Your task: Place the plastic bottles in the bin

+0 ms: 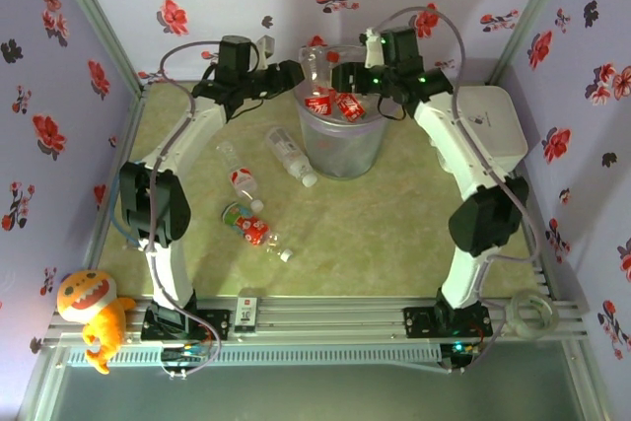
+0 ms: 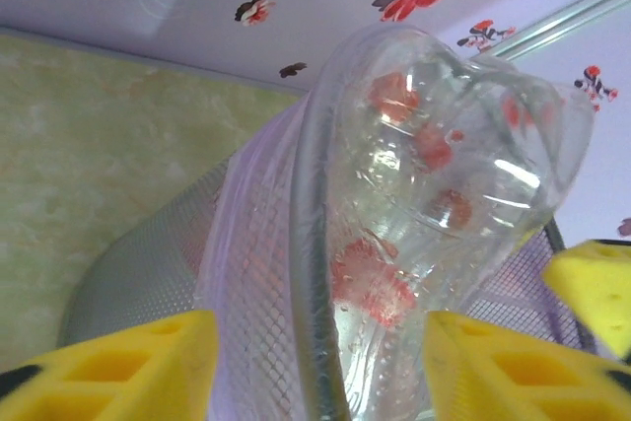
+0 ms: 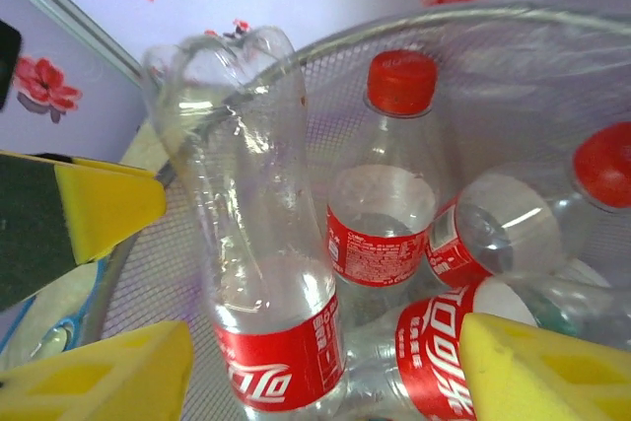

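The bin (image 1: 340, 163) stands at the far centre of the table (image 1: 394, 234) and holds several red-labelled bottles (image 3: 383, 214). One clear bottle (image 1: 315, 58) stands base-up inside its far-left rim. The left gripper (image 1: 294, 76) and right gripper (image 1: 347, 76) flank it, each with jaws apart and holding nothing. Three loose bottles (image 1: 292, 155) lie on the table to the bin's near left.

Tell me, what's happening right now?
Left gripper open, right gripper open, both at bin. Bottles inside; loose bottles on table. Nothing in the way.
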{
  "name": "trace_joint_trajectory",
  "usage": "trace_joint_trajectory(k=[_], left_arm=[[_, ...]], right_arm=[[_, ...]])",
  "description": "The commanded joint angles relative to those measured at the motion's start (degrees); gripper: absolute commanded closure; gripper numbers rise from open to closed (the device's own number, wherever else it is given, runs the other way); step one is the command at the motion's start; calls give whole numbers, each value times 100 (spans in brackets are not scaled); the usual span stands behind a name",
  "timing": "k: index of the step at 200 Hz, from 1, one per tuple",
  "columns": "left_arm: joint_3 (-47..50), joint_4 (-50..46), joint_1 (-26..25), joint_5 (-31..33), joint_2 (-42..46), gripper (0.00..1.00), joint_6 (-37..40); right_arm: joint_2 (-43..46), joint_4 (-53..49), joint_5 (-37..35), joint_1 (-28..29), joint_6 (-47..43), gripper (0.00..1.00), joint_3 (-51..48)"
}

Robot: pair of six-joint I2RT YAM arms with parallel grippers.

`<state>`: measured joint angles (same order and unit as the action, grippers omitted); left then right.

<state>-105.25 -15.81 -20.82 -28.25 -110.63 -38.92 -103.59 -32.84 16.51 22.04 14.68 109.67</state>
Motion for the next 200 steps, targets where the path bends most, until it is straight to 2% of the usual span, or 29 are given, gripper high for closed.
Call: trace_joint_trajectory(k=[1,22,27,57,92,120,133,166,181,200], left_arm=[[34,-54,113,164,604,21,168],[206,-528,282,393,988,2,483],[263,-714,333,495,1085,0,563],[1224,-1395,601,1459,1812,0,704],[2319,-1684,1019,1810,2141,0,482],[2938,-1543,1084,2265,2013,0,88],[3130,-1452,1080,2339,1881,0,2],[3153,-1683,1017,2719,1371,0,-96],[3126,-1778,954,3031,1157,0,-236],[3121,-1809,923,3098,886,1,-343]], right_arm=[[376,573,-202,-113,209,28,-328],[547,658,-208,-174,220,28,-552],[588,671,-223,-195,220,28,-604],[884,845,-525,-248,235,28,-1044],[1283,1110,-978,-258,299,23,-1633],[1572,960,-1207,-258,177,19,-1875],[1674,858,-1279,-255,86,13,-1923],[1841,561,-1433,-257,-159,6,-1980],[1904,574,-1477,-262,-201,5,-2055],[1919,577,-1467,-261,-227,5,-2091]])
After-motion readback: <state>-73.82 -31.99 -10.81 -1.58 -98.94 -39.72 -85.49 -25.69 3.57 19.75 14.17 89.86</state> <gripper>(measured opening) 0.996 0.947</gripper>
